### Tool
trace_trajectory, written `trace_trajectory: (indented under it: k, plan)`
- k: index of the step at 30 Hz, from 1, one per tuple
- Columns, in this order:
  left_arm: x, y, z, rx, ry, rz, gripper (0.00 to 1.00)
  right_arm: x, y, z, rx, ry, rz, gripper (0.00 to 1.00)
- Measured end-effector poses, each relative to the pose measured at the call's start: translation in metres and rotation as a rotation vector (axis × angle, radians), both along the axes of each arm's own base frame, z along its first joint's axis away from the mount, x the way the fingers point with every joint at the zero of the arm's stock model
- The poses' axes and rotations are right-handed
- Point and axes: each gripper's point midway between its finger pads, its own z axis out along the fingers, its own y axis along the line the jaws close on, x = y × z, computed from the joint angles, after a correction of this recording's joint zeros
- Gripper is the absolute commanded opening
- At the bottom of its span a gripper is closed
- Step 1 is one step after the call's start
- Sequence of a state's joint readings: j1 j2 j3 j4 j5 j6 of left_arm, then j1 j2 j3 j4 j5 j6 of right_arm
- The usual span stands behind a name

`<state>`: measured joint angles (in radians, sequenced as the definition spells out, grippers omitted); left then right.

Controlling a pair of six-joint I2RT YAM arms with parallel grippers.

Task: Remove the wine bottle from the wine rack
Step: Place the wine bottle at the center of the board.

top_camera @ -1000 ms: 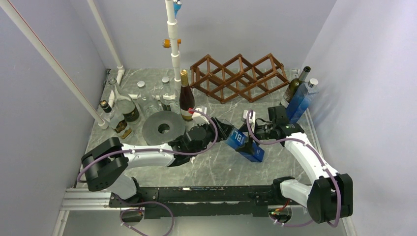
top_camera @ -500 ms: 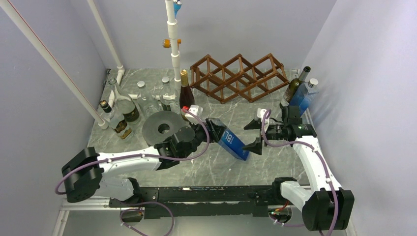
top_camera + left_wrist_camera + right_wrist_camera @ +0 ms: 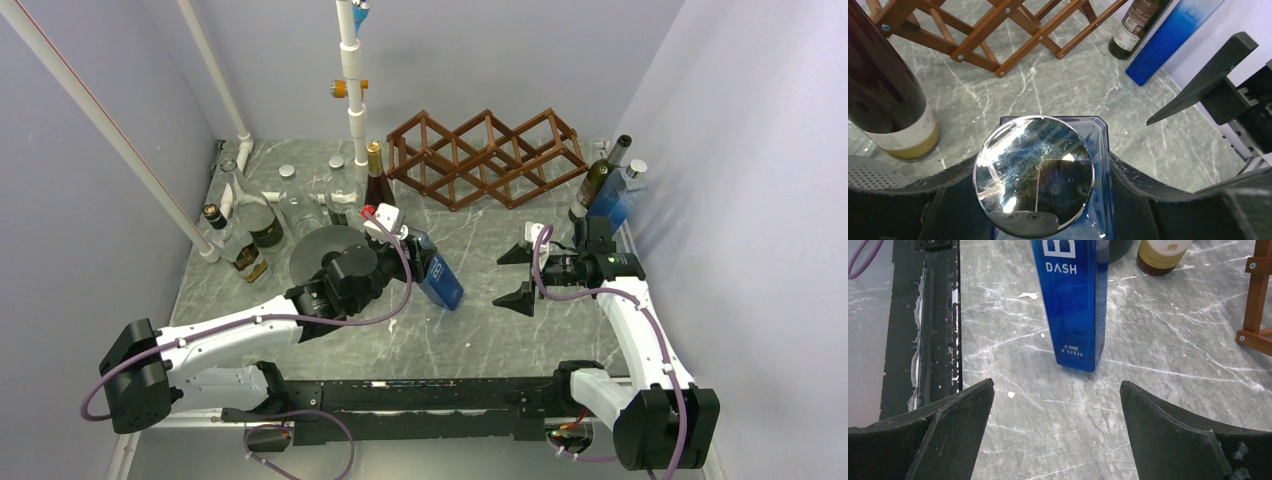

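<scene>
**Top view**
- Wine rack (image 3: 485,158): one, a brown wooden lattice along the far edge of the table (image 3: 470,340), right of centre.
- Blue DASH bottle (image 3: 443,283): one, mid-table and tilted, well apart from the wine rack. The left gripper (image 3: 418,255) is clamped on its upper end.
- Right gripper (image 3: 515,277): jaws spread wide with nothing in them, near the bottle's right side and apart from it.
- Dark wine bottle (image 3: 378,190): one, gold-capped and upright, between the left gripper and the rack's left end.
- Grey disc (image 3: 322,258): one, left of the gripper and partly covered by the arm.
- Far right corner: one green-glass bottle (image 3: 597,180) and a second blue bottle (image 3: 615,200), side by side at the wall.
- Far left: glass bottles (image 3: 262,215) in a cluster, about four; the exact count is unclear.
- White pipes (image 3: 352,90): three.

**Left wrist view**
- A mirror-bright round cap (image 3: 1034,175) tops the blue DASH bottle, with black fingers (image 3: 1158,200) pressed to both sides.
- The dark wine bottle is at the left.
- The rack's feet are at the top.
- The corner pair of bottles is at the upper right.

**Right wrist view**
- The two fingers (image 3: 955,435) are wide apart with bare marble between them.
- The blue DASH bottle is ahead, lettered "LIME 0 SUGAR". Whether its base touches the table cannot be told.
- One rack foot shows at the right edge.
- A black rail (image 3: 923,315) lies along the table's near edge.
</scene>
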<state>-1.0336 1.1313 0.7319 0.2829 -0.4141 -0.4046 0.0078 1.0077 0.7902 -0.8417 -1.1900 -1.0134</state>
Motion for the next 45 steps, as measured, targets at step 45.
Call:
trace_trajectory:
  k: [45]
  plan:
    - [0.090, 0.034, 0.003, 0.383, -0.017, 0.083, 0.00, 0.001, 0.000, 0.000, -0.005, -0.007, 0.000, 1.00]
